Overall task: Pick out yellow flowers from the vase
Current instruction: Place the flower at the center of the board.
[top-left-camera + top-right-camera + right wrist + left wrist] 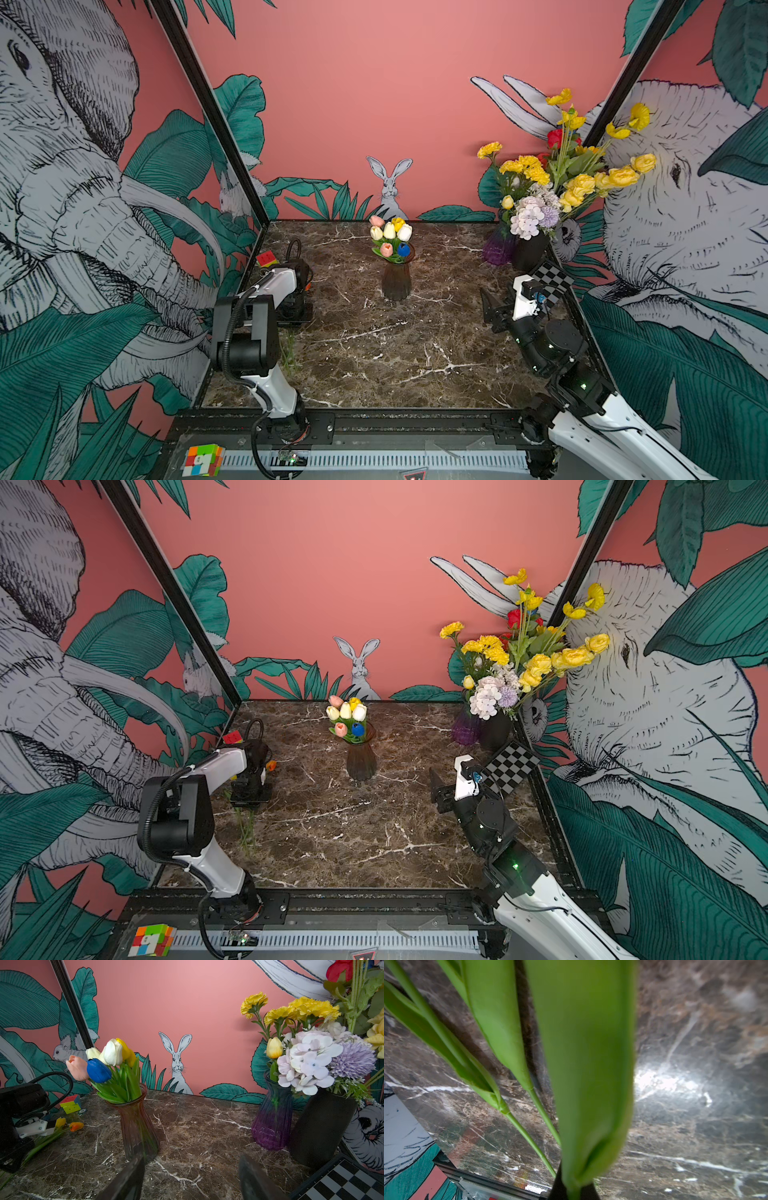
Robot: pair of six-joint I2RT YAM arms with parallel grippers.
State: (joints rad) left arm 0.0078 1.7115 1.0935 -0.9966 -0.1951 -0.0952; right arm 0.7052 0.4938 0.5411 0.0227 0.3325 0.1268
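While a green leafy stem is clamped in the closed left pincer at the table, the right pincer is held open, empty; one yellow tulip is seen in the middle vase, more yellow flowers in far vases.

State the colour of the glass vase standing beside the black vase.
The glass vase is purple; the right wrist view shows it best.

Tulip vase central on table; bouquet vases in far right corner.
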